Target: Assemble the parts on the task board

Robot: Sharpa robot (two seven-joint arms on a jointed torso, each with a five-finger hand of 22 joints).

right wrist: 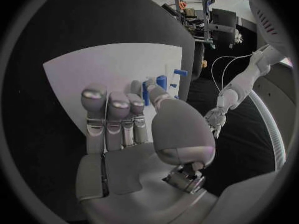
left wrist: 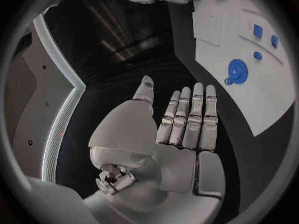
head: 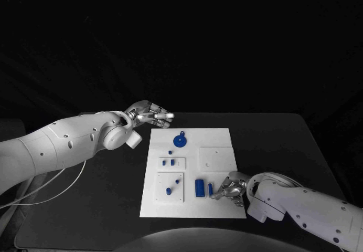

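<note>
The task board [head: 214,137] lies in the middle of the head view, a white plate on the black worktop [head: 287,142], running from just above centre down toward the lower middle. No brand, label or writing can be read on it or on the arms.

Near the board's upper edge sits a round blue gear-like part [head: 180,140]. Below it, left of centre, small blue parts [head: 171,163] lie in a raised white square, and further down a slanted blue part [head: 173,185] rests in a larger square. A taller blue block [head: 200,187] stands lower, right of centre, with a slim blue pin [head: 210,187] just beside it.

The left hand [head: 152,115] hovers at the upper left of the board, just off its corner; in the left wrist view its fingers [left wrist: 187,119] are straight and side by side, the palm flat, holding nothing.

The right hand [head: 231,188] sits at the board's lower right edge, near the slim blue pin. In the right wrist view its fingers [right wrist: 112,117] are bent inward over the board and nothing is seen in its grasp.
</note>
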